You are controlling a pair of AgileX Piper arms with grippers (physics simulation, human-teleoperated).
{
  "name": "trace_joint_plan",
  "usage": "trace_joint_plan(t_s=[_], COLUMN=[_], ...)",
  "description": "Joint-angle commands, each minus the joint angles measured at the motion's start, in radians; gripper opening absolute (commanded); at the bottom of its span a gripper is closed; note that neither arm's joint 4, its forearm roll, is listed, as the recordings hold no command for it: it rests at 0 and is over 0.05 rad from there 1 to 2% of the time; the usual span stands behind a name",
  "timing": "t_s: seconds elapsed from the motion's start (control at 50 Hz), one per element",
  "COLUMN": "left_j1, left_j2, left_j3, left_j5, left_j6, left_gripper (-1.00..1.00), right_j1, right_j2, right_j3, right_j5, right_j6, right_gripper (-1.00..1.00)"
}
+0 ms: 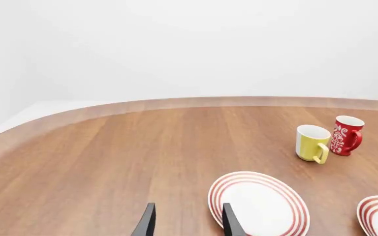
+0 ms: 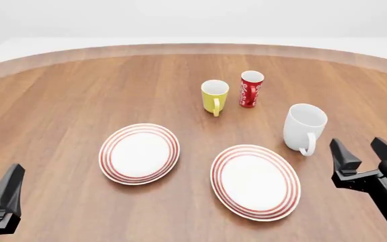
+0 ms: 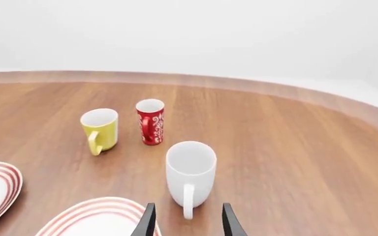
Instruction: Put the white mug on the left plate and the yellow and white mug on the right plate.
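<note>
Wood-grain counter with a curved far edge, plain white behind it; nothing on either plate yet.

We note the white mug standing upright on the bare counter, just beside the far right rim of the right plate, handle turned toward the near edge. In the right wrist view it sits directly ahead of the fingers, handle facing them, which we judge suits a straight approach.

The yellow and white mug stands farther back, upright, handle also toward us, with a red cup close on its right; they look just apart. The left plate lies well clear of both mugs.

Right gripper: fingers spread, nothing between them, hovering near the white mug on its near-right side. Left gripper: fingers likewise parted and empty in its wrist view, low at the near left corner, well away from the left plate's edge.

Judgement: task at its start. The white mug must cross to the left plate, yet it stands on the right arm's side, so a long carry or handover seems needed. The red cup may crowd a grasp on the yellow and white mug.
</note>
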Motion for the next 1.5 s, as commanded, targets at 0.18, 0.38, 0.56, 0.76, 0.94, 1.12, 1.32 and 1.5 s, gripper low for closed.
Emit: trace_joint_plan(t_s=[0.18,0.38,0.56,0.76,0.94,1.12,1.32,1.5], left_j1=[0.0,0.0,0.0,0.0,0.0,0.0,0.0,0.0], left_j2=[0.0,0.0,0.0,0.0,0.0,0.0,0.0,0.0], left_j3=[0.0,0.0,0.0,0.0,0.0,0.0,0.0,0.0], left_j5=[0.0,0.0,0.0,0.0,0.0,0.0,0.0,0.0], left_j6=[0.0,0.0,0.0,0.0,0.0,0.0,0.0,0.0], left_gripper=[1.0,1.0,1.0,1.0,1.0,1.0,1.0,1.0], right_j1=[-0.001,0.0,0.001,-0.004,-0.008,-0.018,-0.024,-0.025], right_j2=[0.285,0.568,0.619,0.698,0.745,0.787,0.845,0.886], right_j3=[-0.057,-0.11,-0.117,-0.135,-0.15,-0.169,-0.205,-0.23], right_j5=[-0.192,-0.368,-0.397,-0.436,-0.45,-0.45,-0.451,-0.452], right_j6=[-0.004,-0.001,0.003,0.014,0.022,0.025,0.024,0.024], right_gripper=[1.0,1.0,1.0,1.0,1.0,1.0,1.0,1.0])
